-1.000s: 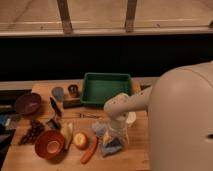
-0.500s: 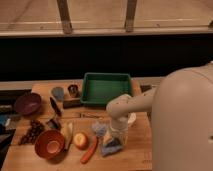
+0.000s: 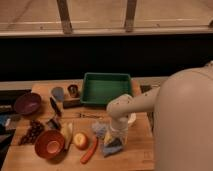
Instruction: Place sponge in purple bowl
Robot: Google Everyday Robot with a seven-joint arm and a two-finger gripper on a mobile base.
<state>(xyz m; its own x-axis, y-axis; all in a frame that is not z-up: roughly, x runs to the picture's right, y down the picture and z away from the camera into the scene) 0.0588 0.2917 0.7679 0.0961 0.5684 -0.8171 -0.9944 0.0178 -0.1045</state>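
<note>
The purple bowl (image 3: 27, 103) sits at the left edge of the wooden table (image 3: 140, 150). My gripper (image 3: 114, 139) hangs from the white arm at the table's front middle, down over a blue and yellow sponge (image 3: 113, 146) that lies on the wood. The gripper covers the sponge's top. The sponge is far to the right of the purple bowl.
A green tray (image 3: 106, 88) stands at the back middle. An orange bowl (image 3: 49, 144), an apple (image 3: 80, 140), a carrot (image 3: 90, 150), a banana (image 3: 67, 134), grapes (image 3: 33, 132), a knife (image 3: 54, 106), a blue lid (image 3: 57, 93) and a small cup (image 3: 73, 90) lie on the left half.
The arm has held still and the gripper has closed over the sponge. Nothing else has moved.
</note>
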